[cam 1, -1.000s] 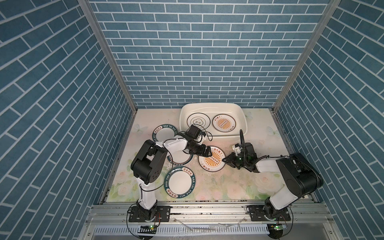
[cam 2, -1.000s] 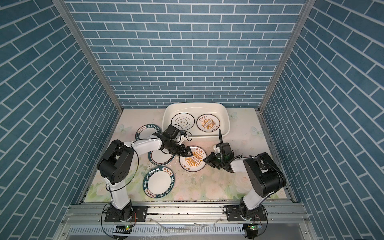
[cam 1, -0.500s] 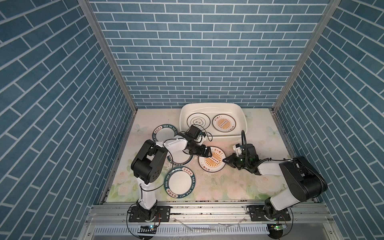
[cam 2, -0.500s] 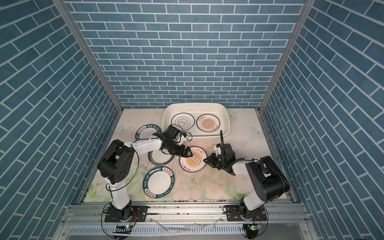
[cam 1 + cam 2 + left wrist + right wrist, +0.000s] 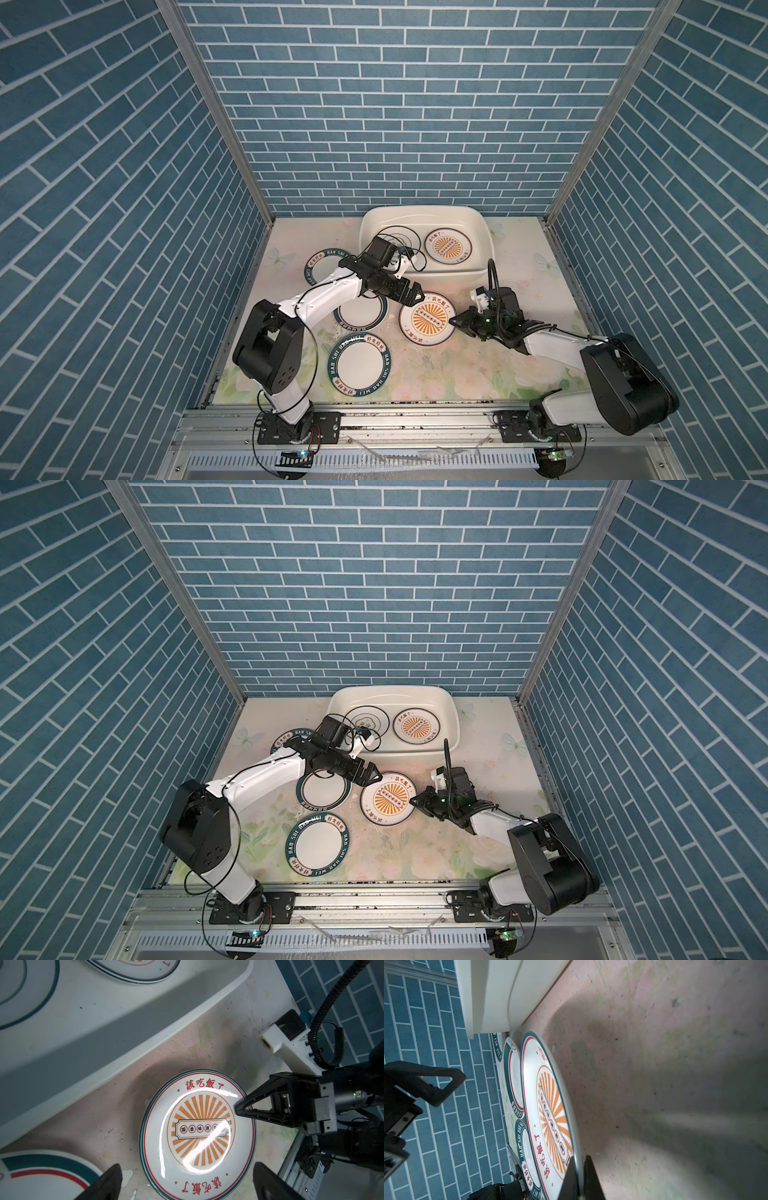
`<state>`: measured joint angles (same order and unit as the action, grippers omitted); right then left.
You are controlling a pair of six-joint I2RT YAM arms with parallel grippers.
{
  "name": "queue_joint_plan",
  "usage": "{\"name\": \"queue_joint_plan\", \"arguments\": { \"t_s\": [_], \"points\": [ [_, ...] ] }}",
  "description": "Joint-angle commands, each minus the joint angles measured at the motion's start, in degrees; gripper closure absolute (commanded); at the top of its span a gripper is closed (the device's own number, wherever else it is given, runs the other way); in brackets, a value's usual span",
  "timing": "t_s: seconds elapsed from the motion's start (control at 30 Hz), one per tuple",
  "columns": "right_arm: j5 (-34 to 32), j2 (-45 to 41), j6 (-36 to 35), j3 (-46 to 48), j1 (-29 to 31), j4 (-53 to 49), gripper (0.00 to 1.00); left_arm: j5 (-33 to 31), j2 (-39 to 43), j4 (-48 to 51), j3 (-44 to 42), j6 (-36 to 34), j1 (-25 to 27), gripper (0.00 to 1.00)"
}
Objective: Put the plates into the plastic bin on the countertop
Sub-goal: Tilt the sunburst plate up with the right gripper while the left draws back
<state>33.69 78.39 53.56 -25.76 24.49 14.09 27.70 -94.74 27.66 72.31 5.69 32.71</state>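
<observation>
A white plate with an orange sunburst centre point(image 5: 428, 320) point(image 5: 388, 801) point(image 5: 197, 1132) point(image 5: 550, 1109) lies on the flowered countertop point(image 5: 478, 374) in front of the white plastic bin point(image 5: 419, 212) point(image 5: 390, 690). My right gripper point(image 5: 455, 322) point(image 5: 415, 801) point(image 5: 578, 1160) is shut on that plate's right rim, one finger above and one below. Over its far left edge hovers my left gripper point(image 5: 411, 297) point(image 5: 188, 1167), open and holding nothing. The bin holds a second sunburst plate point(image 5: 448, 247) and a black-ringed plate point(image 5: 401, 239), partly hidden by my left arm.
Three teal-rimmed plates lie on the left of the countertop: one point(image 5: 361, 313) beside the sunburst plate under my left arm, a lettered one point(image 5: 359, 365) near the front, and another point(image 5: 328, 270) further back. Blue brick walls close in three sides.
My right gripper's fingers have closed the last bit onto the sunburst plate's rim, and the right arm's elbow has shifted slightly right. The left arm's elbow has swung left and toward the front, and its gripper has drawn back a little.
</observation>
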Motion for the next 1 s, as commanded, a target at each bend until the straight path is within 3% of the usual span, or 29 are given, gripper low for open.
{"name": "queue_joint_plan", "arguments": {
  "t_s": [0.0,0.2,0.53,0.7,0.97],
  "points": [
    [0.8,-2.7,-1.1,-2.0,0.1,-3.2,1.0,-2.2,3.1,3.6,1.3,-3.9,-0.7,0.0],
    [1.6,-6.6,-2.5,-4.8,0.1,-9.8,1.0,-3.0,7.5,5.8,4.5,-4.9,-4.8,0.0],
    [3.3,-9.4,-6.4,-17.5,0.2,-22.8,1.0,-0.2,14.4,3.9,2.6,-2.5,-17.2,0.0],
    [4.4,-3.9,-10.1,-28.8,0.1,-28.6,1.0,1.3,17.4,1.9,-0.9,-2.0,-19.6,0.0],
    [5.3,11.8,-14.9,-49.6,-0.3,-33.3,1.0,2.1,21.4,-2.0,-5.8,0.6,-23.1,0.0]
  ]
}}
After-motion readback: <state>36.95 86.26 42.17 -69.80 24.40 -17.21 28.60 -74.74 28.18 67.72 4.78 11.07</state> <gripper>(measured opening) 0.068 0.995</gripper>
